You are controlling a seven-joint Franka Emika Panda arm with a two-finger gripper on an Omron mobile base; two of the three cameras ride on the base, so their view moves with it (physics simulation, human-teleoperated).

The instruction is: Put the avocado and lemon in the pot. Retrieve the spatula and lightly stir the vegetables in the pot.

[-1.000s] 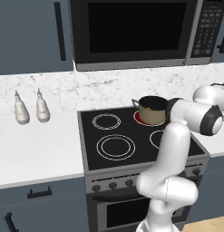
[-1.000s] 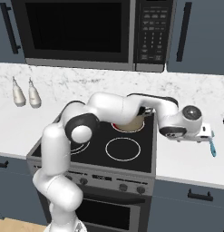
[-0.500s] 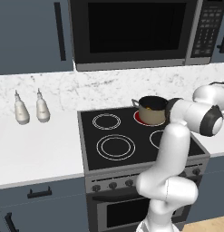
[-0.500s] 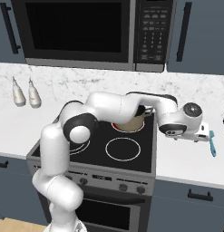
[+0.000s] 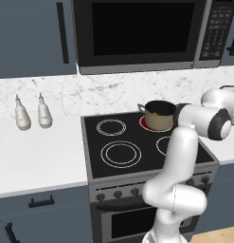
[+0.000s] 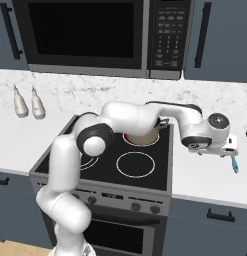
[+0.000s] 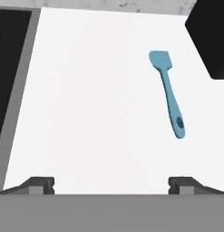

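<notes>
The teal spatula (image 7: 170,97) lies flat on the white counter right of the stove, blade away from me; it also shows as the spatula (image 6: 235,164) near the counter's front. My gripper (image 7: 112,185) hovers above the counter, open wide and empty, with the spatula ahead and to the right of its fingertips (image 7: 41,183). From the right base, the gripper (image 6: 229,151) hangs just above the spatula. The tan pot (image 5: 158,114) stands on the back right burner; a yellowish fleck shows inside it. Avocado and lemon are hidden; I cannot make them out.
A dark object (image 7: 208,36) sits on the counter past the spatula, to the right. The stove's edge (image 7: 9,68) runs along the left of the hand view. Two bottles (image 5: 22,116) stand on the left counter. A microwave (image 5: 137,33) hangs overhead.
The hand has drifted a little further right over the counter, toward the spatula. The jaws have stayed wide open.
</notes>
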